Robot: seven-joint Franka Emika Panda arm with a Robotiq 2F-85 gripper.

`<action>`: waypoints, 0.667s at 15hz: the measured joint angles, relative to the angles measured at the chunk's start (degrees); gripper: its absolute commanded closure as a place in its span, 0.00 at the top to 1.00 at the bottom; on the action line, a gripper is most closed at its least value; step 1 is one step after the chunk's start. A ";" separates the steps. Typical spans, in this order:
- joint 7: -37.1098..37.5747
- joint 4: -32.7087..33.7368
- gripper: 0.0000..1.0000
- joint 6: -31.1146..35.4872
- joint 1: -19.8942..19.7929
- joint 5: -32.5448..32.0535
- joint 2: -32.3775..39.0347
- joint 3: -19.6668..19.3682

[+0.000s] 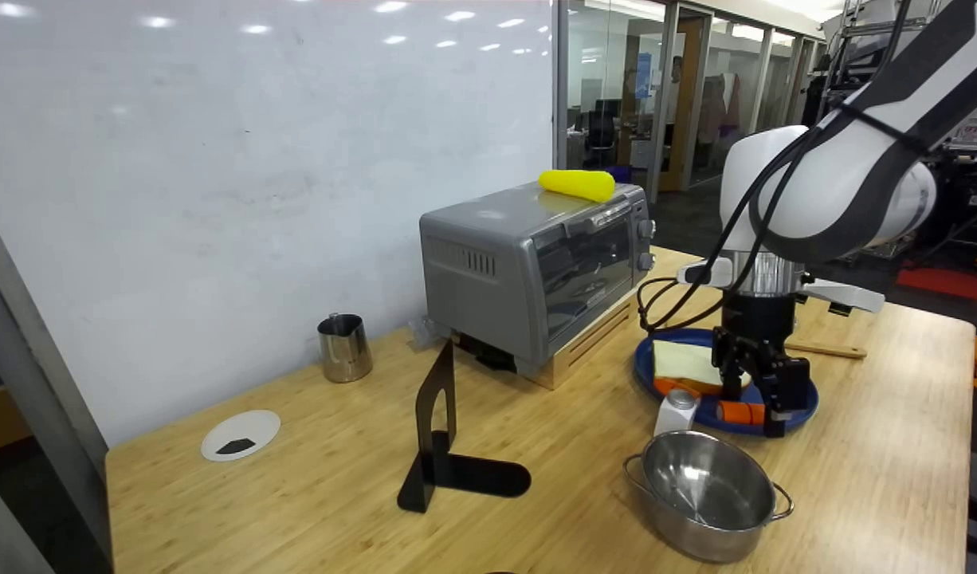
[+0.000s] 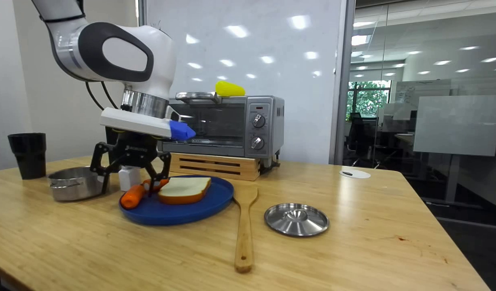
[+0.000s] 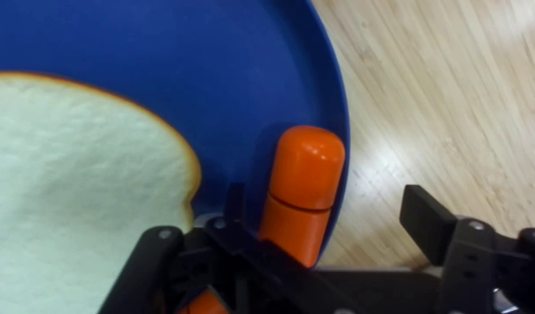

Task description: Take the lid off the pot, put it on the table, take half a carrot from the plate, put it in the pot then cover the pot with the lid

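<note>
The pot (image 1: 708, 502) stands uncovered on the table (image 1: 568, 510), and nothing shows inside it; it also appears in an exterior view (image 2: 72, 186). The lid (image 2: 296, 220) lies knob up on the table, right of the plate. The half carrot (image 3: 306, 174) lies at the rim of the blue plate (image 3: 215, 56); it also shows in both exterior views (image 1: 739, 412) (image 2: 132, 197). My gripper (image 3: 328, 209) is open and low around it. One finger is over the plate between bread and carrot; the other is outside the rim, apart from the carrot. The carrot's lower end is hidden.
Another orange piece (image 1: 678, 387) lies beside the bread slice (image 2: 185, 190) on the plate. A white shaker (image 1: 676, 412) stands between plate and pot. A wooden spatula (image 2: 244, 230), toaster oven (image 1: 536, 271), black stand (image 1: 437, 462), metal cup (image 1: 347, 351) and black cup (image 2: 28, 155) are around.
</note>
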 measured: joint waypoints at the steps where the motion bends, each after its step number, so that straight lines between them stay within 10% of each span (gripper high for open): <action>1: -0.07 0.00 0.52 0.04 -0.06 0.02 0.03 0.00; 7: -0.33 0.06 0.12 0.12 -0.30 0.04 0.02 0.01; 10: -0.36 0.14 0.12 0.12 -0.31 0.04 -0.06 0.01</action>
